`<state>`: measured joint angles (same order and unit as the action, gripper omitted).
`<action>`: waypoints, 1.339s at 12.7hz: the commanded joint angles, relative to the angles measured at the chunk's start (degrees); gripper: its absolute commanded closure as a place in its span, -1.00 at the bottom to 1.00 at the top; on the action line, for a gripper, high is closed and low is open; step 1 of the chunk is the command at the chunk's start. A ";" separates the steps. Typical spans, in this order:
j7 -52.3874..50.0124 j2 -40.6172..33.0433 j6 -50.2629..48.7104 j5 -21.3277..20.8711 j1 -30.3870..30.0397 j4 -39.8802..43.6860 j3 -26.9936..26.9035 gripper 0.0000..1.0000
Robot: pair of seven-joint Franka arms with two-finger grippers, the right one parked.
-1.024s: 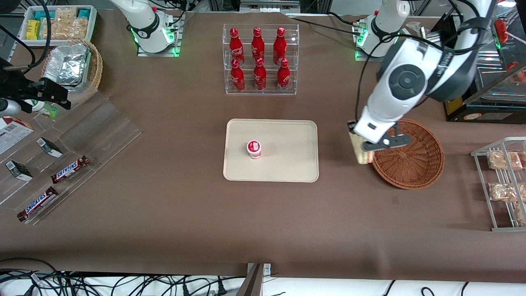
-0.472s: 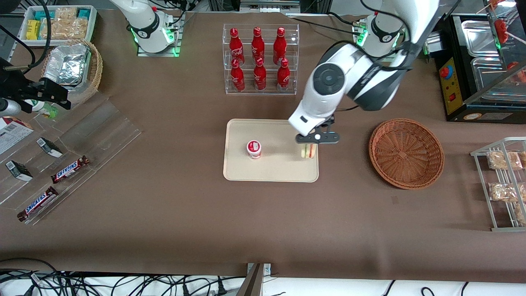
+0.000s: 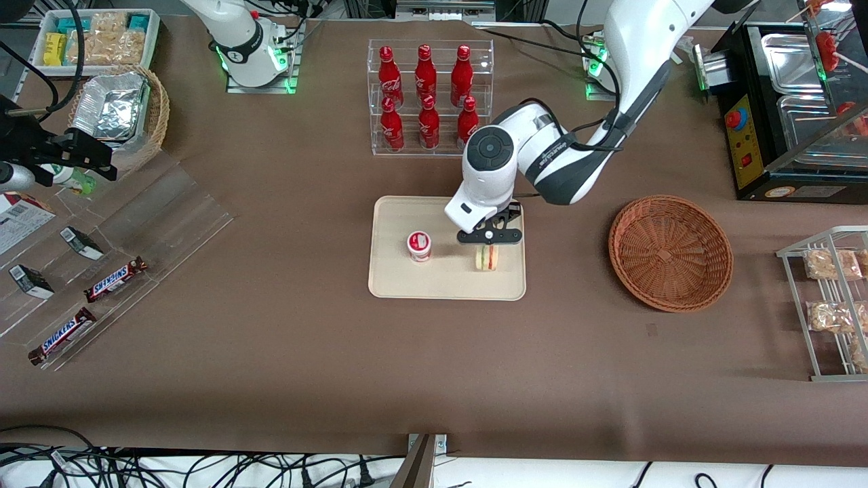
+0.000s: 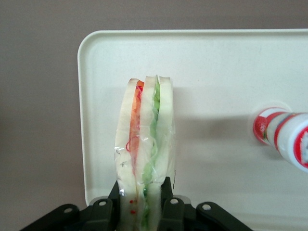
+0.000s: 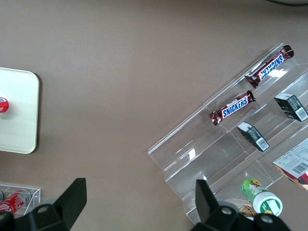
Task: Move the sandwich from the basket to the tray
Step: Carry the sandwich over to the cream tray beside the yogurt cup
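Note:
My left gripper (image 3: pixel 488 245) is shut on the sandwich (image 3: pixel 486 257), a wrapped wedge with white bread and green and red filling. It holds the sandwich on its edge over the cream tray (image 3: pixel 468 288), close to the tray's end nearest the basket. In the left wrist view the black fingers (image 4: pixel 166 192) press both sides of the sandwich (image 4: pixel 144 144) above the tray (image 4: pixel 216 72). The reddish-brown wicker basket (image 3: pixel 670 252) stands empty toward the working arm's end of the table.
A small white and red cup (image 3: pixel 419 246) stands on the tray beside the sandwich; it also shows in the left wrist view (image 4: pixel 284 137). A clear rack of red bottles (image 3: pixel 427 95) stands farther from the front camera than the tray. A wire snack rack (image 3: pixel 831 301) is past the basket.
My gripper has carried the sandwich from the basket's edge over to the tray, then further in toward the cup and lower. The basket now stands uncovered.

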<state>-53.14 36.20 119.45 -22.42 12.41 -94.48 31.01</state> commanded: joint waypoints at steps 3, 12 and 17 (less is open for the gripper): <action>-2.59 2.82 0.87 -3.16 0.51 2.20 -0.16 0.32; -4.69 4.49 1.49 -6.41 0.51 2.02 -0.16 0.32; -5.05 4.76 1.49 -6.59 0.60 2.20 -0.16 -0.63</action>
<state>-57.09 40.07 121.37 -27.07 12.41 -94.00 30.85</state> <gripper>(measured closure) 0.485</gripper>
